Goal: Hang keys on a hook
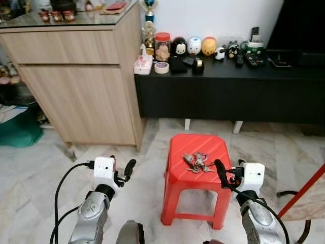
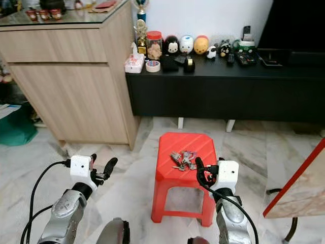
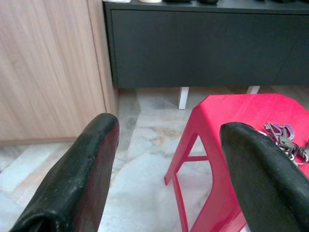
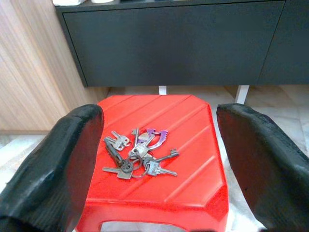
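Lying on the red stool, the keys are faced by the right gripper (fingers spread wide, nothing held).

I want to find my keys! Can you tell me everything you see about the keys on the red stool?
The keys are a small bunch of silver metal keys joined on rings, with a purple clip-like piece among them and one dark part. They lie flat in a loose, spread heap on the ribbed top of the red plastic stool, near its middle. Only the stool touches them. The right gripper hangs open just short of them, fingers apart; the left gripper is off to the side, over the floor.
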